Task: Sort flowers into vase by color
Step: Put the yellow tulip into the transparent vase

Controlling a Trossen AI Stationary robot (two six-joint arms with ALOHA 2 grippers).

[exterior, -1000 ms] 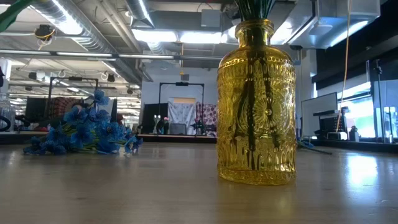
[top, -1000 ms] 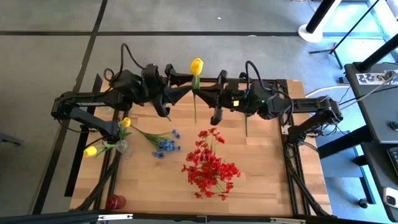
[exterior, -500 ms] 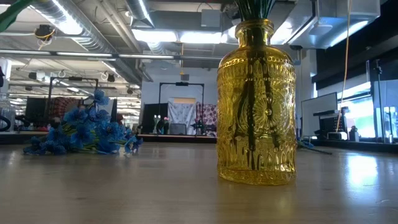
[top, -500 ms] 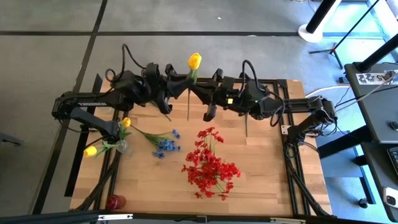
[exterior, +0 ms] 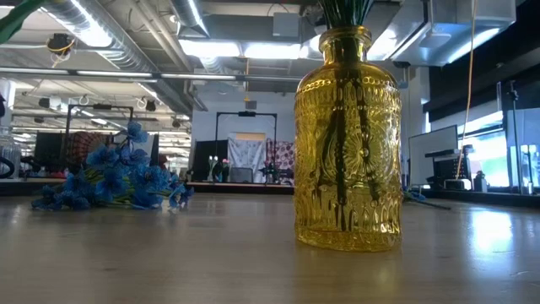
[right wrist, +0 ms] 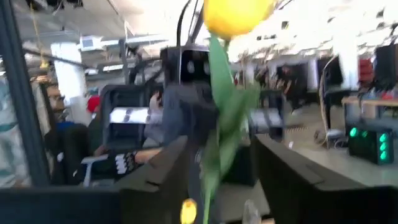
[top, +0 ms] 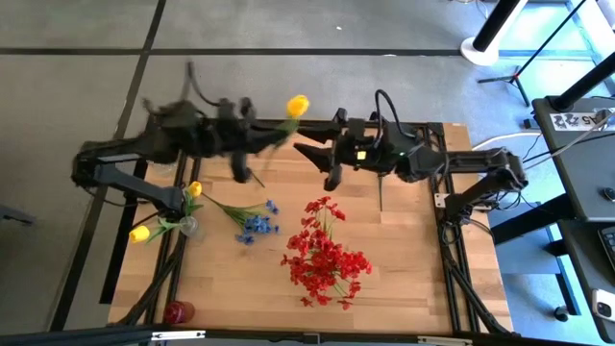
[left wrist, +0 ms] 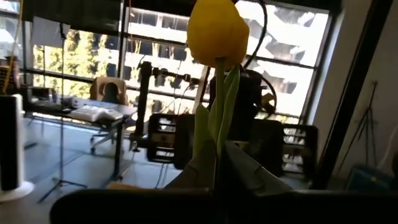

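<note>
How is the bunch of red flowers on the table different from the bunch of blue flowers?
The red flowers make a much bigger, wider bunch than the blue flowers. The red flowers lie near the table's middle; the blue flowers lie nearer its left side, by the clear vase. Both lie flat on the wooden table, in no gripper.

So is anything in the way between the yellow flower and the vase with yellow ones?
Nothing visible. The left gripper holds the yellow flower above the table; the blue flowers lie beside the vase, not between.
</note>
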